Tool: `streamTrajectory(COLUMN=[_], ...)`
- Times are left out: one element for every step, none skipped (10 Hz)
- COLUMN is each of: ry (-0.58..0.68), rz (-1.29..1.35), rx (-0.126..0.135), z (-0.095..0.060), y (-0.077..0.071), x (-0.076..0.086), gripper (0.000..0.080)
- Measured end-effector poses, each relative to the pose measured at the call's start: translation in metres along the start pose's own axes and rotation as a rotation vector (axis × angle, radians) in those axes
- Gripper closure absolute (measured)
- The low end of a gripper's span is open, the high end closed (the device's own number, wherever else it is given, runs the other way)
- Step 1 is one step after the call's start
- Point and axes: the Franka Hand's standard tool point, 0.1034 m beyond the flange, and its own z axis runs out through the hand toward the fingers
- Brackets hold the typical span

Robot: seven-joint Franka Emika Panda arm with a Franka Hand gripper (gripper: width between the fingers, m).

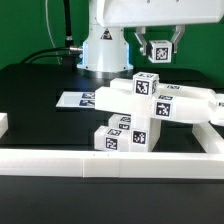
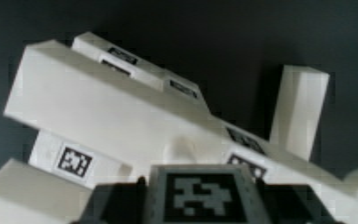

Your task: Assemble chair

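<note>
The chair parts (image 1: 135, 115) stand in a cluster at the table's middle: glossy white tagged blocks stacked on each other, with a long part (image 1: 188, 104) reaching toward the exterior view's right. My gripper (image 1: 159, 50) hangs above and behind them, clear of the stack. It is shut on a small white tagged chair block (image 1: 158, 47). In the wrist view this block's tag (image 2: 206, 195) sits between my dark fingers (image 2: 119, 205). Beyond it lie a broad white chair part (image 2: 123, 110) and a narrow bar (image 2: 297, 105).
The marker board (image 1: 78, 99) lies flat to the exterior view's left of the parts. A long low white border wall (image 1: 100, 160) runs along the front and turns back on the right (image 1: 212, 138). The robot base (image 1: 105, 50) stands behind.
</note>
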Motion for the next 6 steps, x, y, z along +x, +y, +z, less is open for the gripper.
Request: streamTrajectory(ry=[-0.002, -0.005, -0.005, -0.007, -0.004, -0.002], rz=[-0.002, -0.007, -0.011, -0.012, -0.012, -0.011], rx=[-0.003, -0.006, -0.009, -0.01, -0.011, -0.012], z=[0.007, 0.013, 0.016, 0.018, 0.017, 0.017], y=[-0.001, -0.003, -0.005, -0.004, -0.004, -0.003], x=[-0.008, -0.012, -0.013, -0.012, -0.01, -0.008], gripper=[0.0517, 0.0517, 0.0517, 0.0517, 0.0517, 0.0517])
